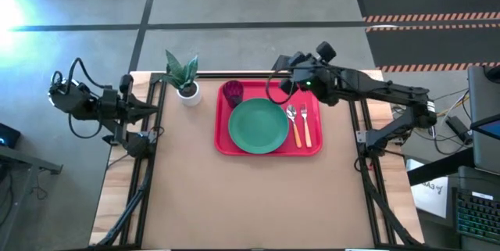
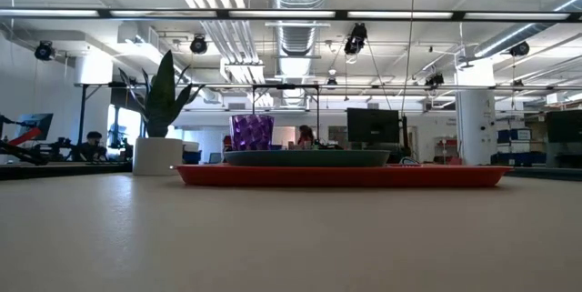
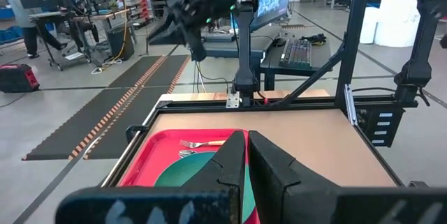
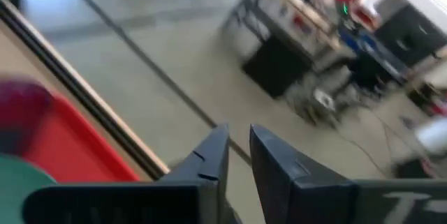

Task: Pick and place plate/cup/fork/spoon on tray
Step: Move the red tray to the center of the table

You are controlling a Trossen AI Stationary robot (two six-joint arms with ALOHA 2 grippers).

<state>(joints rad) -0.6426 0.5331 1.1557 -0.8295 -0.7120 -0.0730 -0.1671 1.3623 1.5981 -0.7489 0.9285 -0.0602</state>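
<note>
On the table [image 1: 258, 204], the red tray [image 1: 225, 146] already carries all four pieces: the plate [image 1: 258, 126] at its centre, the cup [image 1: 233, 91] at the far corner nearest the potted plant [image 1: 184, 79], and the spoon [image 1: 292, 123] and fork [image 1: 305, 124] lying side by side between the plate and the tray's right rim. The setting looks complete, so the step in hand appears to be the right arm's retreat. The right gripper [image 1: 291, 67] hangs above the tray's far right corner, its jaws nearly together with a thin gap and nothing pinched. It is already high enough to swing outward without lifting first, so no finger clips the cutlery handles or nudges the cup. The left gripper [image 1: 154, 109] waits at the table's left edge, jaws pressed together, holding nothing.
</note>
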